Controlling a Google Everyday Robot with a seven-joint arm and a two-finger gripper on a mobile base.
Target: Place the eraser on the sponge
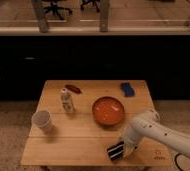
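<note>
The eraser point(115, 150), a small black block with white stripes, sits near the front right edge of the wooden table point(78, 145). My gripper point(122, 148) is down at it at the end of the white arm, shut on the eraser. The sponge point(127, 89), a small blue pad, lies at the table's far right corner, well away from the gripper and beyond the orange bowl.
An orange bowl point(108, 110) stands between the eraser and the sponge. A small white bottle point(67, 100) stands left of centre, a dark red oblong item point(73, 88) lies behind it, and a white cup point(41, 120) sits at the left.
</note>
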